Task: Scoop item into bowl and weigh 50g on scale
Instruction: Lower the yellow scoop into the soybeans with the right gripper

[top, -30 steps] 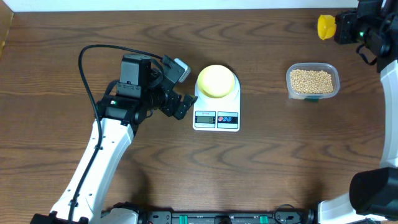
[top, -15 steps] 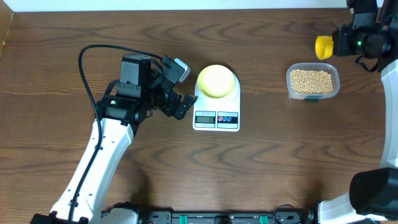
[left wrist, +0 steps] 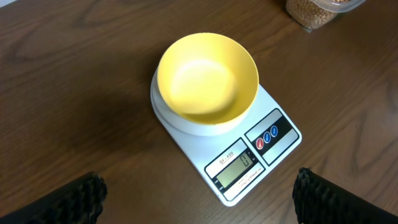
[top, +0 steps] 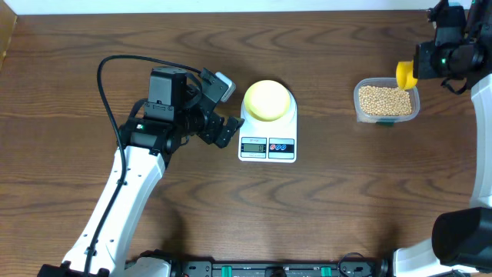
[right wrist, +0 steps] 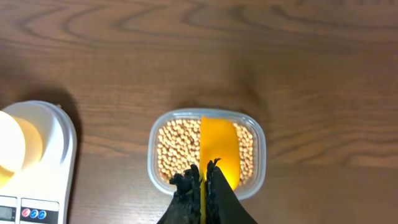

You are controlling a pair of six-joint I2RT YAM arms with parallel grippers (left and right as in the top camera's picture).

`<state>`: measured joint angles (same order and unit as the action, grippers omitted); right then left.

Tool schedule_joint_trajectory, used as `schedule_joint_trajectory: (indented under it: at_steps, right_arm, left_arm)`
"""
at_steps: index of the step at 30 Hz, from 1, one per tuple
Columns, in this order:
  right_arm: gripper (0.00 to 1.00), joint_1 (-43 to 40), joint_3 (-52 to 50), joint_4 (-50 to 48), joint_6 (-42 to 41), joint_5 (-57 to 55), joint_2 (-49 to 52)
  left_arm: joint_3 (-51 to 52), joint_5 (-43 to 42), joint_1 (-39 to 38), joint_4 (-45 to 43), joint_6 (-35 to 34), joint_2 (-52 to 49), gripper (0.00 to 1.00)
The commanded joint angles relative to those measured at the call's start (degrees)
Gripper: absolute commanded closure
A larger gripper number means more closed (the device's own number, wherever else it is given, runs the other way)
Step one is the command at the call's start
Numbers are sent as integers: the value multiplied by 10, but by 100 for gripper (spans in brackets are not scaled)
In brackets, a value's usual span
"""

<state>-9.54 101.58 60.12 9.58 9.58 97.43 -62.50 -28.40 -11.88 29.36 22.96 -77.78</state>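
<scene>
The right gripper (right wrist: 200, 180), clenched on the yellow scoop (right wrist: 219, 148), hangs by the tub's back right corner, blade pointing left over it; the left gripper (left wrist: 199, 186) gapes beside the scale (left wrist: 277, 146).

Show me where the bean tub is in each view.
Overhead: bean tub upper right, right of the scale.
Left wrist: bean tub cut off at top right edge.
Right wrist: bean tub lower centre, behind the yellow scoop.
Shared landmark: the scale, left of the tub everywhere.
</scene>
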Motion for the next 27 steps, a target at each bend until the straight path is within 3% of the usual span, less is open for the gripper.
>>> schedule_joint_trajectory:
  at_steps: [1,10,27]
  right_arm:
    - [99,-2,10,14,3,-38,-8]
    - [99,-2,-15,23,-14,-64,-7]
    - [99,-2,-97,-67,-22,-67,-7]
  left_arm:
    - [-3,-5,-1,0,10,8,2]
    - [-3,-5,-1,-1,10,8,2]
    - [-3,-5,-1,0,10,8,2]
